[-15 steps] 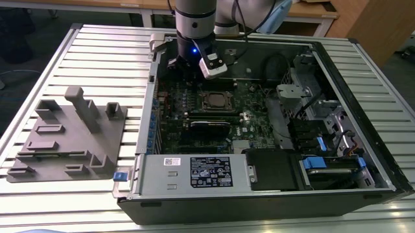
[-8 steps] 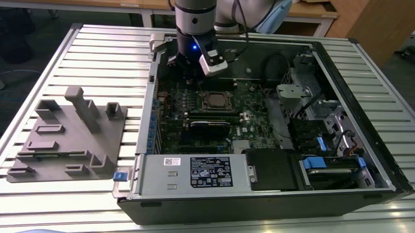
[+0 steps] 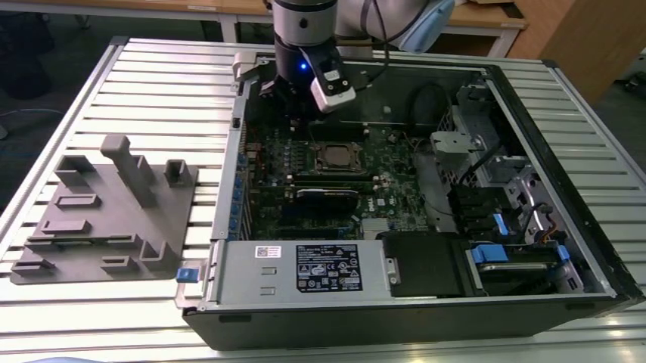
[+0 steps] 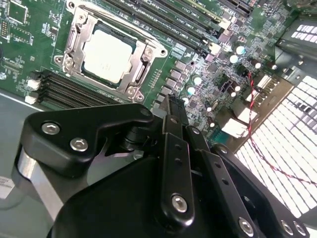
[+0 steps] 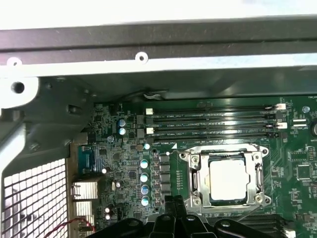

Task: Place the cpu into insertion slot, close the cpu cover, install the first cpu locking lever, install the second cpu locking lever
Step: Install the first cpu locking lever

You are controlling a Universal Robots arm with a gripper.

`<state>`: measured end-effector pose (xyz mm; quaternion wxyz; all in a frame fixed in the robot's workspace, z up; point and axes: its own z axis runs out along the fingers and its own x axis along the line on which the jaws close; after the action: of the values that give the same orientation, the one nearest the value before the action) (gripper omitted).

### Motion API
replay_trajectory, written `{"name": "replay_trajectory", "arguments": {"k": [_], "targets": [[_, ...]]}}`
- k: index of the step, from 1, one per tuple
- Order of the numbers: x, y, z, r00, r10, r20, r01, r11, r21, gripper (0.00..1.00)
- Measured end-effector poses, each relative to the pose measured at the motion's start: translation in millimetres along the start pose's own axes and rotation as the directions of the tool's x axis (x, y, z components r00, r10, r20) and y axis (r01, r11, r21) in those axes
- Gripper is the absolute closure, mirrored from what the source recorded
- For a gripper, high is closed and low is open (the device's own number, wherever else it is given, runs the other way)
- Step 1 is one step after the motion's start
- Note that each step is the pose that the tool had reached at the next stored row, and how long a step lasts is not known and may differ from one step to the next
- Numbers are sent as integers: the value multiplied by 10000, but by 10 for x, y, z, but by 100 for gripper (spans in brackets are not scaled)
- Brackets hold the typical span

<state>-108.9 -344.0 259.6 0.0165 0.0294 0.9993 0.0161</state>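
Inside the open computer case (image 3: 565, 162), lying on its side on the slatted table (image 3: 151, 83), the cpu (image 5: 228, 180) is sitting in the insertion slot (image 3: 319, 160) of the green motherboard (image 5: 130, 159), its pale silver top facing up. Around it the cpu cover (image 5: 198, 177) is lying flat, framing the chip through its square window; in the second wrist view the same cpu (image 4: 109, 53) and cover (image 4: 142, 73) are showing beyond the black fingers. Above the board the gripper (image 5: 174, 203) is hanging just beside the slot, its fingertips drawn together in a narrow pinch and gripping nothing. Whether the tips are touching the board I cannot tell. Off toward the exterior view's left, a grey moulded fixture (image 3: 101, 215) is resting on the table, close beside the case.
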Motion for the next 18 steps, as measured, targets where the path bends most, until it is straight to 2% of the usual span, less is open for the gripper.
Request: {"name": "replay_trajectory", "arguments": {"k": [4,11,14,18], "targets": [[-2,1,-46,10000,-1,5,1,10000,-2,89],[-2,2,-46,10000,-1,3,1,10000,-2,89],[-2,2,-46,10000,2,-71,-2,10000,4,89],[-2,1,-45,10000,2,-80,-2,10000,3,89]]}}
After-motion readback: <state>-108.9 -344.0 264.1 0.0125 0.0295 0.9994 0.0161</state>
